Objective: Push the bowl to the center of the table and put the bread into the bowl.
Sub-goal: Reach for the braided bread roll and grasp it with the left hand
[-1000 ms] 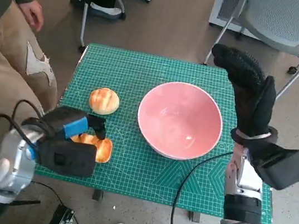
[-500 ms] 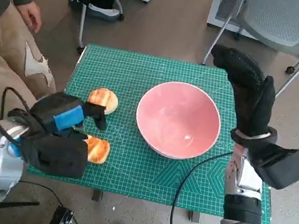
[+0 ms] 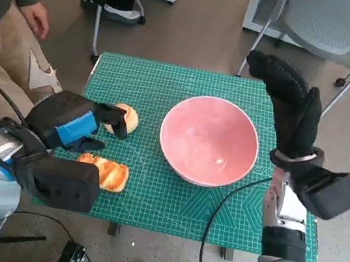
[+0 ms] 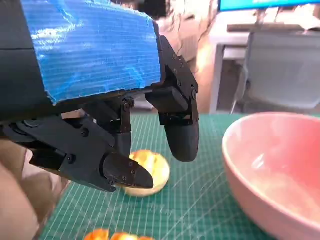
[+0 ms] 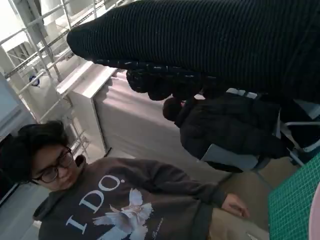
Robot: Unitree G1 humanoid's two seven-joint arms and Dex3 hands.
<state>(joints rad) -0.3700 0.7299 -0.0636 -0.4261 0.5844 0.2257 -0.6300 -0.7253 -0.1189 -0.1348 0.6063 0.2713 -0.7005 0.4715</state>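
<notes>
Bowl [image 3: 209,139], pink, resting near the middle of the green cutting-mat tabletop [image 3: 169,84]. Round bread roll [image 3: 126,117] lies beside it on the mat, with a second, flatter bread piece [image 3: 107,172] nearer the robot. Left hand [image 3: 77,123] hovers just over the round roll, fingers [image 4: 177,125] spread and holding nothing. Right hand [image 3: 287,108] is raised beside the bowl's rim, fingers extended, empty. A person [image 5: 115,200] sits nearby.

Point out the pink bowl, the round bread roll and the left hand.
pink bowl [image 3: 209,143]: head view, on the inside of its basin.
round bread roll [image 4: 150,170]: left wrist view, on its golden top crust.
left hand [image 3: 74,124]: head view, on the blue-taped back of the hand.
</notes>
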